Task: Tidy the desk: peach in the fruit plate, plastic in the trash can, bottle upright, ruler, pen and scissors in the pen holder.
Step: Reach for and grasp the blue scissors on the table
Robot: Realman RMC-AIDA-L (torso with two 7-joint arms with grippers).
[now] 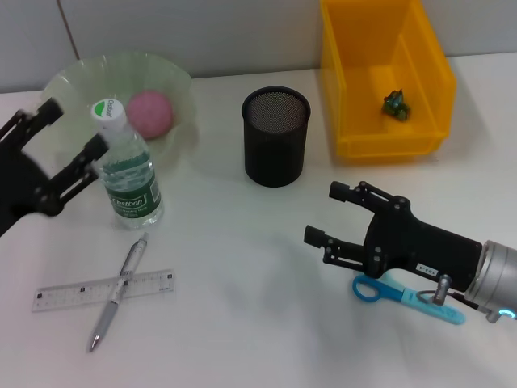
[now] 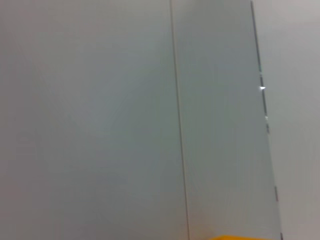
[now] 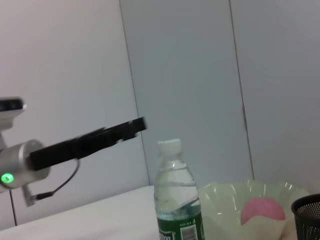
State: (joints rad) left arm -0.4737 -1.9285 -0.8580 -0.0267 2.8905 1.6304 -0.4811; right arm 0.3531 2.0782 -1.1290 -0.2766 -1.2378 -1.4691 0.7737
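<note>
Two grippers share the white desk [image 1: 242, 323], and we note open surface between them across the middle and near edge. We see the left gripper [image 1: 71, 133] at the left edge, jaws spread and empty, its fingers just to the left of one upright bottle [image 1: 129, 174]; the cap print is too small to read, and the green label appears to read "C'estbon". One peach [image 1: 150, 112] lies in the fruit plate [image 1: 77, 81] just behind the bottle. One pen [image 1: 118, 293] lies crossed over one clear ruler [image 1: 103, 290] near the front left. One empty black mesh pen holder [image 1: 276, 136] stands mid-desk. One yellow trash can [image 1: 420, 144] at the far right contains a small greenish scrap [image 1: 396, 104]. The right gripper [image 1: 329, 213] hovers wide open and empty, its body over one pair of blue scissors [image 1: 408, 296].
</note>
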